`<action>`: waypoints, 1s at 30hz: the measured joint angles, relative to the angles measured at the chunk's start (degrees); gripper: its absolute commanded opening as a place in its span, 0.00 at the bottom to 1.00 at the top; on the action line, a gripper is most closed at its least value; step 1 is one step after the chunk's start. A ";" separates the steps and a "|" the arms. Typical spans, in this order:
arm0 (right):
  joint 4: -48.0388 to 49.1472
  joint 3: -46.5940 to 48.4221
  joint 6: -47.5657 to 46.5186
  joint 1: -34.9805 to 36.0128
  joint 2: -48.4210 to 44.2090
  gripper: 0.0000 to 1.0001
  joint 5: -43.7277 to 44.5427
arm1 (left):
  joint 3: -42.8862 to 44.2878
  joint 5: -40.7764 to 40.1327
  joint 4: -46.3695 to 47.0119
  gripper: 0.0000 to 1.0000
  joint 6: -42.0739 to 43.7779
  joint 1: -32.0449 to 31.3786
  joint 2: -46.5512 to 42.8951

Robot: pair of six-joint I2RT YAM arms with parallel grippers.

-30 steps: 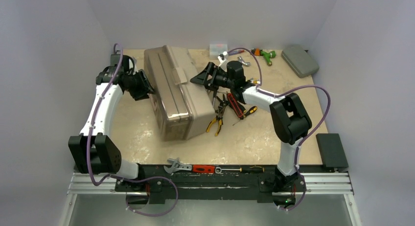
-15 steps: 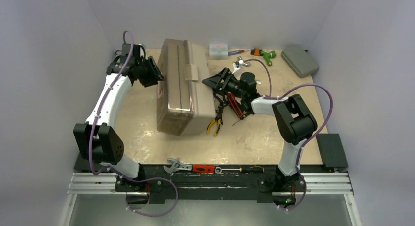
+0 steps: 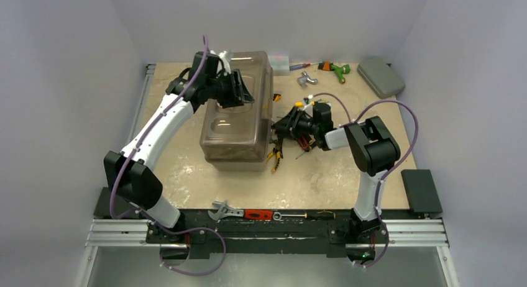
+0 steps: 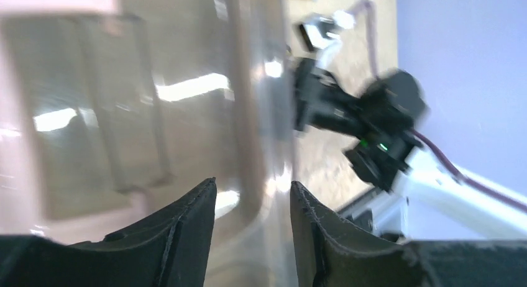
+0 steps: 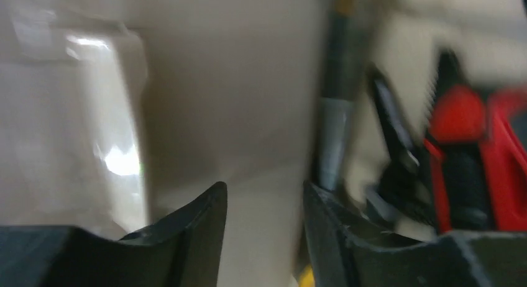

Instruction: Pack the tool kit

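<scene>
Toolbox [image 3: 240,161]: tan plastic, smoky glossy lid [image 3: 239,122]; L fingers [image 4: 174,243], R fingers [image 5: 186,250] parted.

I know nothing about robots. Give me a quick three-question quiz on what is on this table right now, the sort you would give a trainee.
1. Fill in the blank: the right hand is low beside the toolbox, next to loose ____ with yellow and red handles.
2. Which hand is over the toolbox's lid?
A) the left hand
B) the right hand
C) neither
3. True or false: the grey case lies inside the toolbox.

Key
1. pliers
2. A
3. False. It lies on its own at the far right corner.
</scene>
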 measured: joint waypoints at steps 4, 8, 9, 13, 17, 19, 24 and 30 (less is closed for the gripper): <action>-3.34 -2.71 -1.42 1.18 3.80 0.46 -4.70 | 2.84 3.56 -5.90 0.54 0.98 -3.34 0.31; -3.96 -2.71 -1.88 1.03 3.19 0.48 -5.77 | 7.50 3.41 -10.38 0.67 2.67 -0.87 -0.15; -4.39 -2.71 -2.12 0.96 2.97 0.49 -5.88 | 8.24 2.86 -11.47 0.72 3.30 0.26 -0.68; -7.69 -2.69 -3.82 0.87 1.27 0.54 -5.53 | 11.80 -1.75 -17.00 0.91 5.97 4.13 -2.80; -11.15 -2.69 -5.88 0.87 -1.05 0.68 -4.46 | 16.28 -8.33 -21.90 1.00 8.90 5.14 -3.08; -12.44 -2.69 -6.78 0.87 -2.34 0.72 -4.11 | 16.70 -9.86 -23.21 1.00 9.73 5.35 -2.75; -15.15 -2.71 -8.33 0.81 -4.37 0.74 -2.67 | 16.06 -9.92 -24.24 1.00 10.88 7.19 1.33; -17.64 -2.97 -9.77 0.57 -6.38 0.75 -1.40 | 14.53 -5.75 -23.10 0.99 11.15 9.64 8.68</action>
